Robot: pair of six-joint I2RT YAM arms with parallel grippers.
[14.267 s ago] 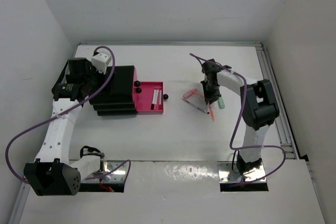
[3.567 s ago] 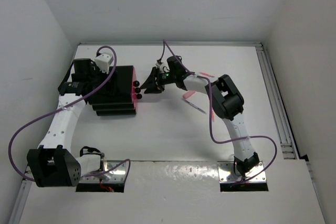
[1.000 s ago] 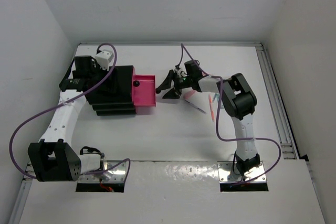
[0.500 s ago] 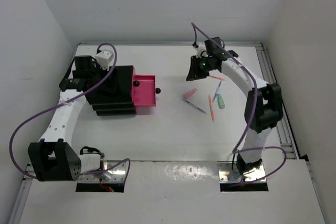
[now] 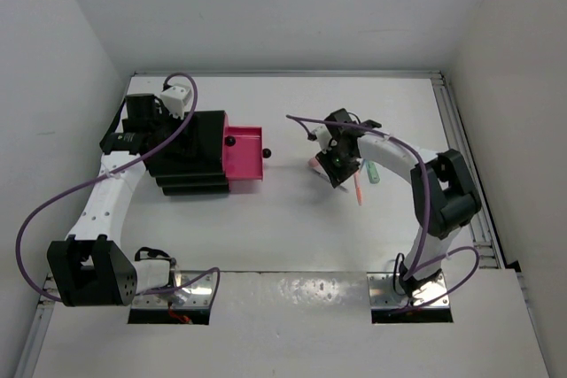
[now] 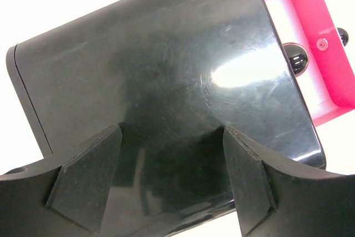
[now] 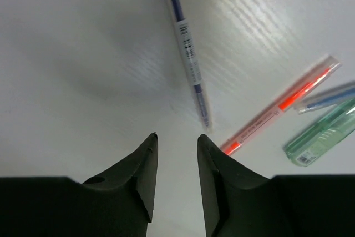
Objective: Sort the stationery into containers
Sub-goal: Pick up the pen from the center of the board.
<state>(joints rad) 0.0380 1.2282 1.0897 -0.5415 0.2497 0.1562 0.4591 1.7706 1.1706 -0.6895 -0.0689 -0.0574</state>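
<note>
The black stepped drawer unit (image 5: 190, 152) stands at the left with one pink drawer (image 5: 244, 153) pulled out; two black knobs show. My left gripper (image 5: 146, 126) is open and hovers over the unit's glossy top (image 6: 166, 70); the pink drawer (image 6: 327, 54) shows at the upper right of its wrist view. My right gripper (image 5: 337, 165) is open and empty, low over the loose stationery. In its wrist view the gripper (image 7: 176, 137) is just short of a white-and-blue pen (image 7: 186, 48). A red pen (image 7: 283, 104) and a mint marker (image 7: 321, 134) lie to the right. A stubby pink piece (image 5: 314, 164) peeks out beside the gripper.
The red pen (image 5: 358, 190) and the mint marker (image 5: 373, 174) lie on the white table right of my right gripper. White walls enclose the table, with a metal rail (image 5: 461, 148) along the right edge. Purple cables loop off both arms.
My right gripper has swung from the back of the table nearer, over the cluster of pens. The left arm and the open pink drawer have not moved.
</note>
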